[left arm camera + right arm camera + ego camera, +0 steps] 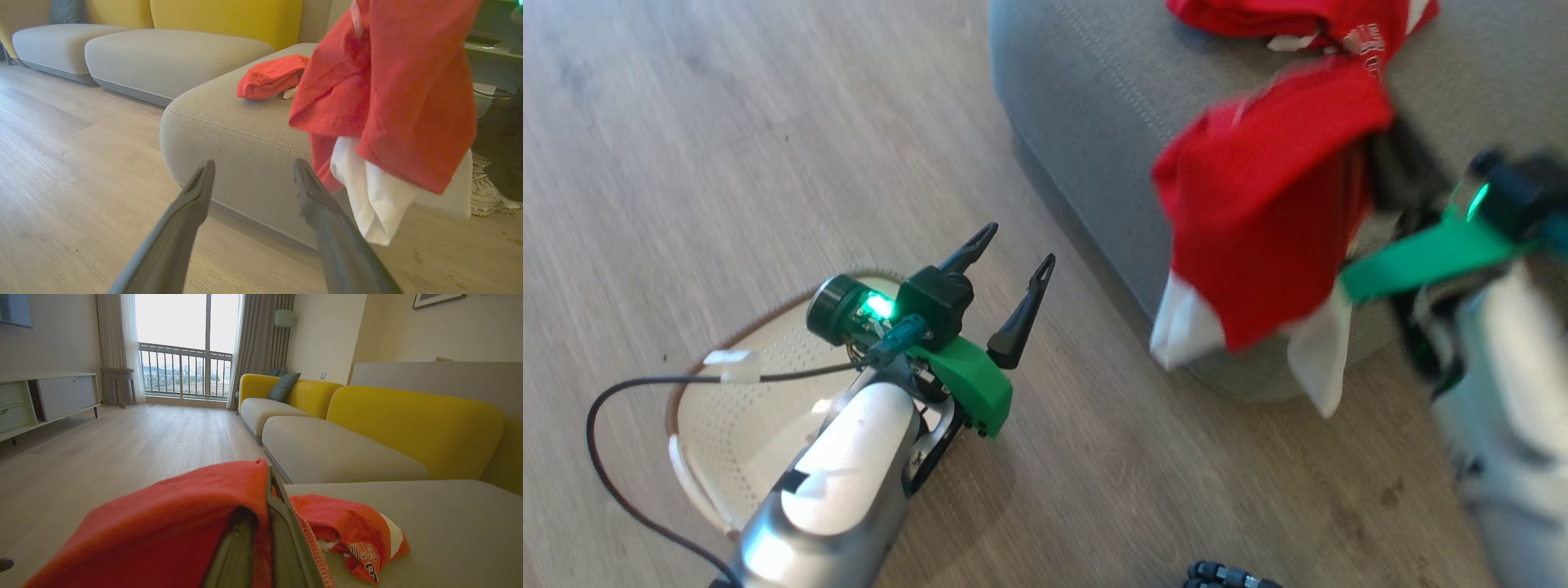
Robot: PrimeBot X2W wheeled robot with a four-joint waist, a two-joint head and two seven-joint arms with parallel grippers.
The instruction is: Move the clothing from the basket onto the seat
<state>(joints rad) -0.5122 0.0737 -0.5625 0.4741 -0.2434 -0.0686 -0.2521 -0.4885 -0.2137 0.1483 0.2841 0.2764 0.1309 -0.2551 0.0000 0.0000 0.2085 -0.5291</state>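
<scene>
Basket (719, 433) sits on the wood floor (686, 122) at 8 o'clock in the head view, its perforated cream wall and brown rim partly covered by the left forearm. A black cable (605, 425) loops from that arm across the basket's 9 o'clock side.

The left pincer (1019, 245) hangs over the floor just past the basket's rim toward 2 o'clock. Its fingers are spread wide and hold nothing. In its own wrist view the two dark fingers frame the rounded corner of the seat (1094, 106) with its stitched seam. The seat takes up the head view from 12 to 2 o'clock.

The right pincer (267, 479) is pressed together, pinching a red garment (1258, 220) near its top. In the head view that garment hangs blurred at 2 o'clock in front of the seat's near corner, with white trim along its bottom edge. Whether the cloth touches the seat I cannot tell. In the right wrist view the red cloth drapes over and around the shut fingers.

A second garment (1290, 20), also red, lies bunched on top of the seat at 1 o'clock in the head view, beyond the held one. In the right wrist view it shows white lettering and a digit 3, at 4 o'clock from the fingertips.

Behind the seat stand more grey cushions (171, 57) with yellow backs (224, 16).
</scene>
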